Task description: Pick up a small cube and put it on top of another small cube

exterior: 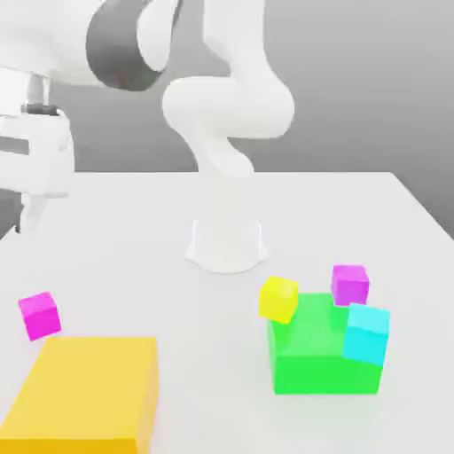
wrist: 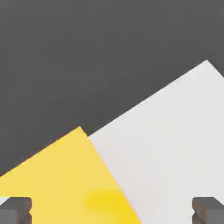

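White and matte, the counter [exterior: 133, 257] carries everything, with the pale arm [exterior: 226, 124] rising from its round base near the middle. Largest of the loose things is one yellow block [exterior: 89, 390] at the near corner on the exterior view's left; in the hand view the same yellow block [wrist: 61, 179] lies below the camera. One green block [exterior: 324, 355] sits towards the exterior view's right, somewhat smaller than the yellow one.

Four small cubes are on show, one of each colour. The small cube [exterior: 40, 315] is hot-pink magenta, plain and glossy, slightly tilted, standing on the counter just beyond the yellow block's far left corner and well apart from the other cubes. A cyan cube [exterior: 366, 333] rests on top of the green block at its right edge, a violet-purple cube [exterior: 349, 284] stands on top of that block, and a yellow cube [exterior: 278, 299] leans at its far left corner.

The claw [wrist: 112, 210] is spread wide, its two dark fingertips [wrist: 15, 210] at opposite edges of the hand view, holding nothing.
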Tool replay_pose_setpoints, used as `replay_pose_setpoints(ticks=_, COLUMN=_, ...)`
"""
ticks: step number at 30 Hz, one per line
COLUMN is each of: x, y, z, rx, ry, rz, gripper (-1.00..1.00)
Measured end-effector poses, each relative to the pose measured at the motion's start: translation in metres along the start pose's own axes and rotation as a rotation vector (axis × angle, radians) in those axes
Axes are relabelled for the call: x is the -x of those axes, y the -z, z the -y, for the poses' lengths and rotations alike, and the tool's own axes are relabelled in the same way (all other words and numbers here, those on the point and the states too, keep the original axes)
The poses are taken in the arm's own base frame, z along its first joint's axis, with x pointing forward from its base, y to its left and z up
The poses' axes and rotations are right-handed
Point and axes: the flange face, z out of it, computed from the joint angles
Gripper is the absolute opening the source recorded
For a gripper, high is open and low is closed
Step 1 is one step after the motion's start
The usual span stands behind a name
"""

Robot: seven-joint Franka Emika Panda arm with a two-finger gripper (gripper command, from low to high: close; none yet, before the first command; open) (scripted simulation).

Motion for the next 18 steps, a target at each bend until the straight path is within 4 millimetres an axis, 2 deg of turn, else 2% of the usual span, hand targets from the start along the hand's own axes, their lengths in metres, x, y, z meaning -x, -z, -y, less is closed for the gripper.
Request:
replay_pose_setpoints(ticks=2, x=-0.014, y=-0.036, z=-0.038, rx=0.061, ry=-0.081, rz=0.023, gripper=0.0)
replay_pose_setpoints(ticks=3, x=-0.025, y=-0.053, z=-0.065, rx=0.093, ry=-0.141, rz=0.032, gripper=0.0)
replay_pose_setpoints(ticks=6, x=-0.031, y=-0.099, z=-0.128, rx=0.181, ry=-0.256, rz=0.071, gripper=0.0)
replay_pose_setpoints(ticks=7, x=-0.029, y=-0.112, z=-0.139, rx=0.198, ry=-0.272, rz=0.08, gripper=0.0)
replay_pose_setpoints(ticks=12, x=-0.023, y=-0.165, z=-0.158, rx=0.216, ry=-0.285, rz=0.086, gripper=0.0)
replay_pose_setpoints(ticks=13, x=-0.021, y=-0.175, z=-0.16, rx=0.216, ry=-0.286, rz=0.086, gripper=-1.0)
replay_pose_setpoints(ticks=18, x=-0.021, y=-0.175, z=-0.16, rx=0.217, ry=-0.286, rz=0.087, gripper=-1.0)
